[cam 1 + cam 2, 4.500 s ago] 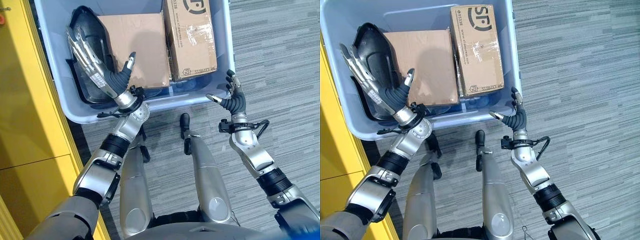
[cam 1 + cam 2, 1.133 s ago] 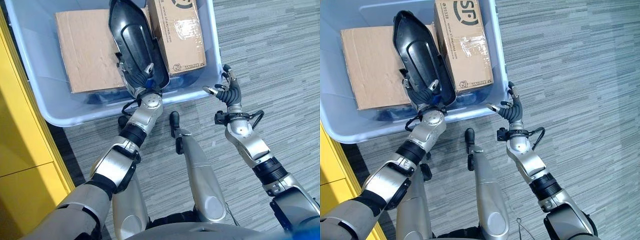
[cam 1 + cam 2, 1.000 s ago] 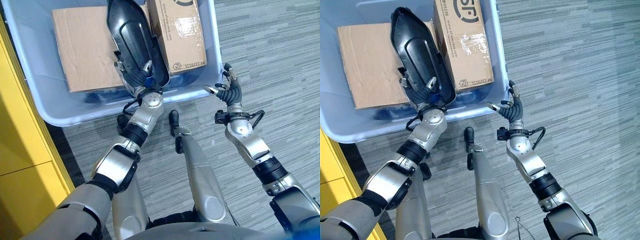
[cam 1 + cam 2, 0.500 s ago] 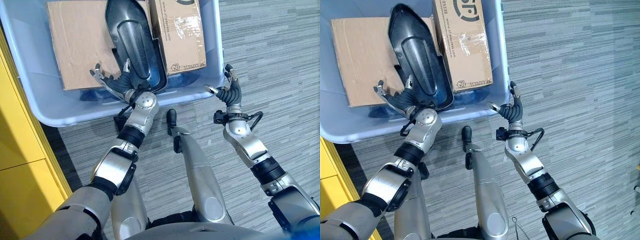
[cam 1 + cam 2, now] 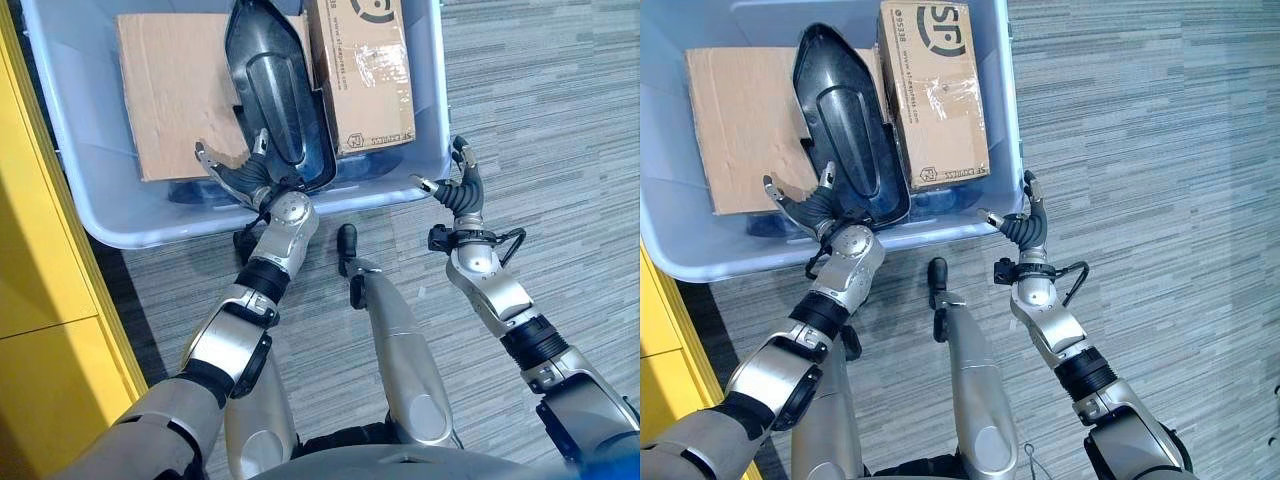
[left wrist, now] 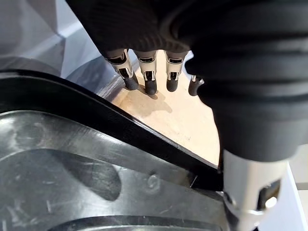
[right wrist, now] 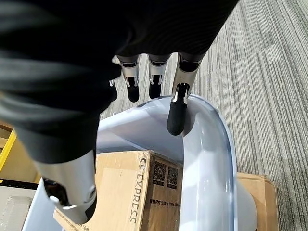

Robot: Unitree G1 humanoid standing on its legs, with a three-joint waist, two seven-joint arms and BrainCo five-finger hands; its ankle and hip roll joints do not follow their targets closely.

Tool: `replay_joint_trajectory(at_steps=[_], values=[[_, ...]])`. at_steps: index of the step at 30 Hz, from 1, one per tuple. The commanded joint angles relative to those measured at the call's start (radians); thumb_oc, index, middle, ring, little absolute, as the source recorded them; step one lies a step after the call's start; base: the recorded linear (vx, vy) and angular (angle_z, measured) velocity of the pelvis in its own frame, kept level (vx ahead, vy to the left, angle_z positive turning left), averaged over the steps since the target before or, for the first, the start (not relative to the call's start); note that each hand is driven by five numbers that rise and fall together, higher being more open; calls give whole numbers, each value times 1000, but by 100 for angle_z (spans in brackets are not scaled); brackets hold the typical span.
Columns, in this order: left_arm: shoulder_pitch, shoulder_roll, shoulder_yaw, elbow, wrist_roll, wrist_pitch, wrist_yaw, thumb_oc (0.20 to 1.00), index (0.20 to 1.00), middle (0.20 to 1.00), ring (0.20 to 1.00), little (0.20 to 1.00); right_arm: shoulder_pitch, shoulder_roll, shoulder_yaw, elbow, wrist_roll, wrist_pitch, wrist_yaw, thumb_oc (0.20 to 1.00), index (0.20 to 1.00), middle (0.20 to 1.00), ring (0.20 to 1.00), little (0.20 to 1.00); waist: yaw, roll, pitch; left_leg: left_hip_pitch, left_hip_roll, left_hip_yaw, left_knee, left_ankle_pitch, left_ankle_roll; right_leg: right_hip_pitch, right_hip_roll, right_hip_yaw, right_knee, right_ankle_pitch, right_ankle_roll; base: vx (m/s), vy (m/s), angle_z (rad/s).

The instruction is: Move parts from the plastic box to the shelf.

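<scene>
Half a second on, the left hand [image 5: 238, 172] has let go of the black moulded part [image 5: 276, 95] and now sits spread at its near end, fingers fanned over the flat cardboard sheet [image 5: 176, 92], thumb up against the shell's rim, gripping nothing. That part lies inside the plastic box [image 5: 428, 92], propped across the sheet and leaning on the taped carton [image 5: 362, 72] beside it. It looks like a stiff, light, hollow plastic shell, glossy and likely slick, so I'd say the raised rim at the broad near end is the place to pinch, thumb inside, fingers under. Over on the other side, the right hand [image 5: 1025, 222] hovers relaxed and spread at the box's near right corner, fingertips clear of the rim, holding nothing. What's in the way: the carton crowds the shell's right flank, the box wall stands between wrist and part, and a yellow cabinet [image 5: 40, 330] hems in the left.
</scene>
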Motion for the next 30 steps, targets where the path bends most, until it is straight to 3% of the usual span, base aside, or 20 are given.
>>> replay_joint_trajectory(at_steps=[1, 3, 5, 12, 17, 22, 30], values=[[31, -60, -17, 61, -193, 121, -194, 1000, 1000, 1000, 1000, 1000, 8, 34, 16, -92, 15, 2, 34, 1000, 1000, 1000, 1000, 1000, 0, -32, 2, -57, -8, -20, 136, -75, -17, 16, 0, -45, -58, 93, 46, 33, 48, -2], [21, -58, -36, 82, -246, 192, -221, 1000, 1000, 1000, 1000, 1000, 5, 13, 3, -109, 20, 29, 49, 1000, 1000, 1000, 1000, 1000, -10, -33, 2, -66, -2, -12, 146, -77, -15, 1, -1, -42, -46, 90, 44, 43, 58, -2], [21, -58, -35, 96, -274, 221, -239, 1000, 1000, 1000, 1000, 1000, 3, 8, 0, -114, 24, 37, 49, 1000, 1000, 1000, 1000, 1000, -14, -32, 2, -72, 0, -10, 153, -80, -14, -7, 1, -38, -41, 89, 42, 29, 34, -6], [-14, -24, -63, 141, -198, 367, -343, 1000, 1000, 1000, 1000, 1000, -3, -15, -9, -132, 42, 57, 67, 1000, 1000, 1000, 1000, 1000, -27, -34, 2, -94, 8, -6, 172, -84, -14, -37, 2, -33, -25, 90, 39, 7, 4, -4], [-21, -11, -85, 163, -177, 433, -396, 1000, 1000, 1000, 1000, 1000, -7, -25, -11, -131, 41, 62, 74, 1000, 1000, 1000, 1000, 1000, -33, -29, 2, -105, 8, -3, 183, -88, -12, -52, 3, -26, -19, 89, 36, 3, 6, -2], [-34, 16, -120, 193, -33, 540, -471, 1000, 1000, 1000, 1000, 1000, -9, -39, -20, -133, 45, 66, 88, 1000, 1000, 1000, 1000, 1000, -39, -27, 2, -114, 9, 1, 191, -91, -10, -63, 5, -19, -17, 90, 33, 3, 21, -7], [-43, 42, -193, 209, 80, 583, -624, 1000, 1000, 1000, 1000, 1000, -1, -61, -32, -155, 41, 76, 112, 1000, 1000, 1000, 1000, 1000, -52, -20, 2, -123, 9, 11, 197, -93, -5, -78, 8, -7, -13, 93, 29, -2, 30, -2]])
